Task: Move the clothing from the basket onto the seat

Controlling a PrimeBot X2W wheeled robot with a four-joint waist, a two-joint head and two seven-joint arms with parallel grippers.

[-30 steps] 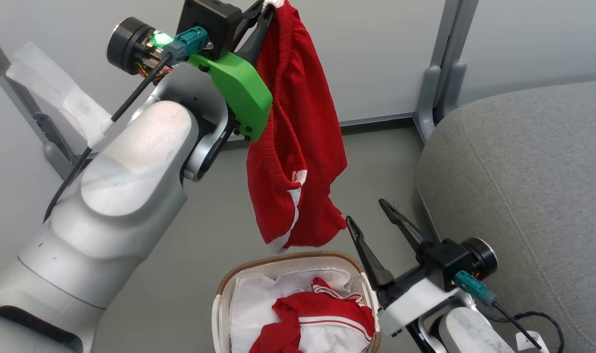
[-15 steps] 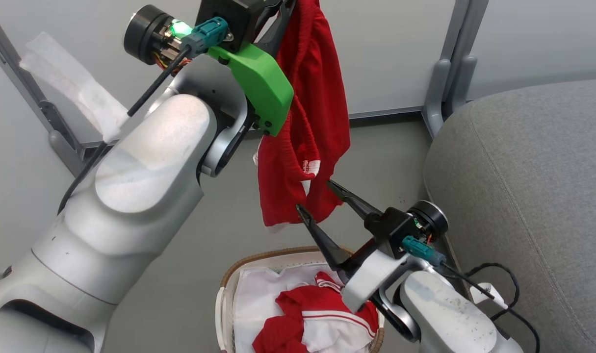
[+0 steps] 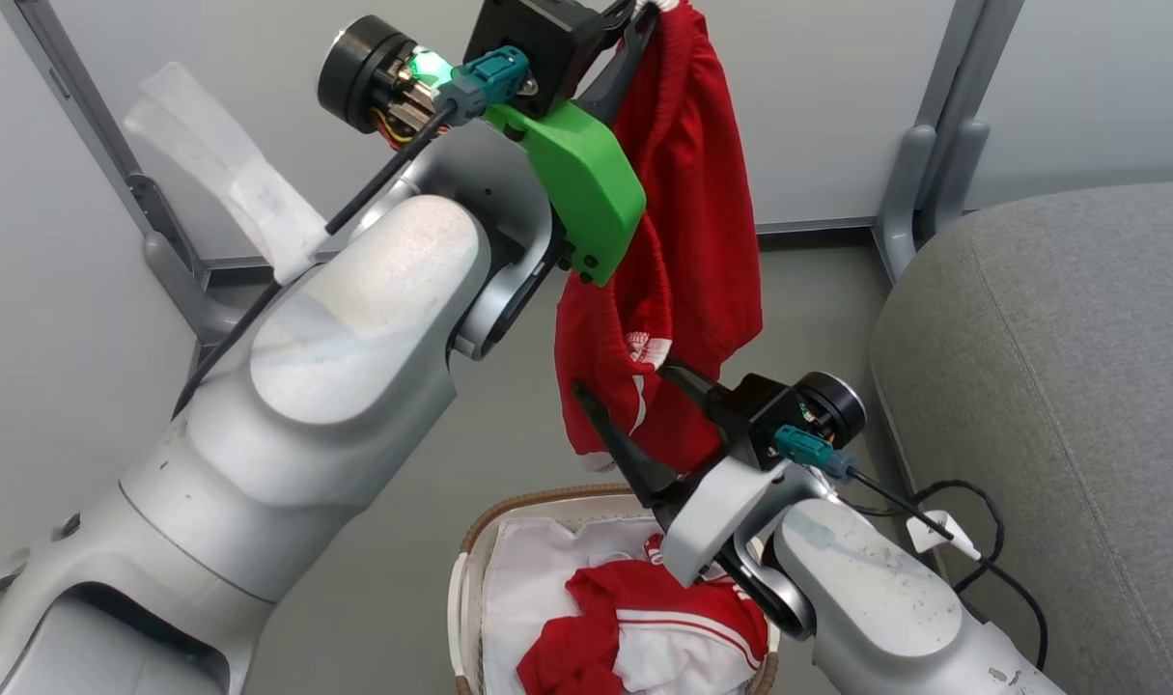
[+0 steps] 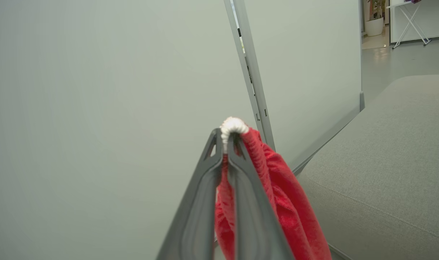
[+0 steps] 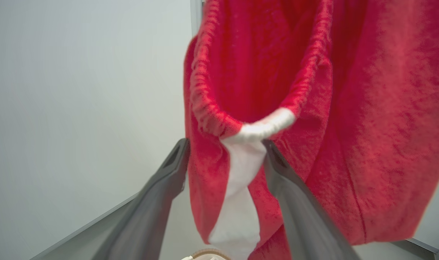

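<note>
The left gripper (image 3: 644, 12) is high up near the wall. Its two dark fingers are pressed tight together on the white-tipped waist of the bright red shorts with the stretchy top (image 3: 692, 193). In the left wrist view, the left gripper (image 4: 224, 139) pinches that waist at its tip, and the shorts (image 4: 280, 187) hang down its right side.

The shorts hang in the air, above the far rim of the oval cream plastic basket with the brown rim (image 3: 528, 507). The right gripper (image 3: 625, 381) reaches up to their lower half. Its fingers are apart, one on each side of the cloth. In the right wrist view, the white stripe of the shorts (image 5: 367, 126) sits between the fingers of the right gripper (image 5: 226, 144).

A red-and-white striped jersey (image 3: 663, 618) lies in the basket on the white cloth liner (image 3: 538, 569), by the right rim. The big grey cloth seat (image 3: 1078, 386) is to the right, its rounded left edge just past the right arm. Grey floor (image 3: 818, 290) shows between the basket and the wall.
</note>
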